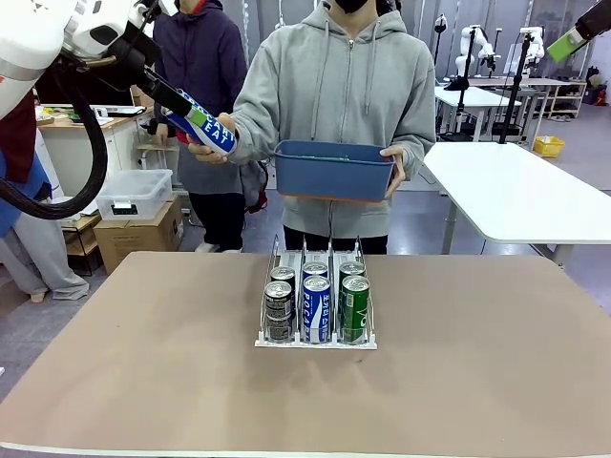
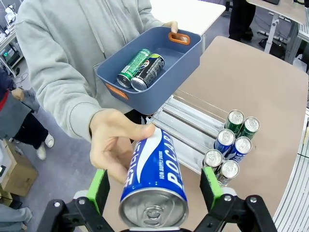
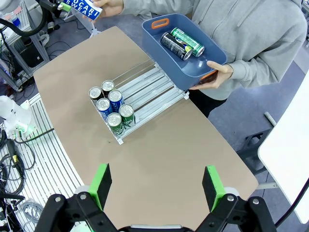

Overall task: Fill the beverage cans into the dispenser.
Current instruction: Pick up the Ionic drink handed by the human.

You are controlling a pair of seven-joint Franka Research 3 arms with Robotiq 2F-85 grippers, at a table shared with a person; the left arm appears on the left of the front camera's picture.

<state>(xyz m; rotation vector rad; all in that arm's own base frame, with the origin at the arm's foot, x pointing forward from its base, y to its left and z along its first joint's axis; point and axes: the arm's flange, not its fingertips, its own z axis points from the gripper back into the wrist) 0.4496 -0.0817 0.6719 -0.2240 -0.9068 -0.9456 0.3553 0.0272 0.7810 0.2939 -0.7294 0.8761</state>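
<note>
while the person's hand [image 2: 113,145] holds a blue-and-white pocari sweat can [image 2: 154,179] out, lying on its side with the silver top toward the wrist camera, the left gripper [image 2: 154,187] sits with its fingers spread on either side of it. a gap shows between each green pad and the can wall, so the hand bears the can, not the gripper. judged: this is a handover pose, with the can body offered across the pads for a side grasp.

the person's other hand carries the blue bin [image 2: 186,60] above the far end of the table [image 1: 143,363]. the bin serves as the supply: a green can [image 2: 135,64] and a black can [image 2: 149,72] lie in it side by side.

the dispenser [image 2: 190,118] stands mid-table. six cans stand upright at its near end, two per lane: dark grey cans [image 1: 279,303] left, blue-and-white cans [image 1: 316,298] centre, green cans [image 1: 354,298] right. sorting by colour looks intended. the far stretch of every lane is bare, so loading from the far end seems the plan.

the right gripper [image 3: 157,186] hangs high over the near right of the table, fingers apart, nothing between them.
</note>
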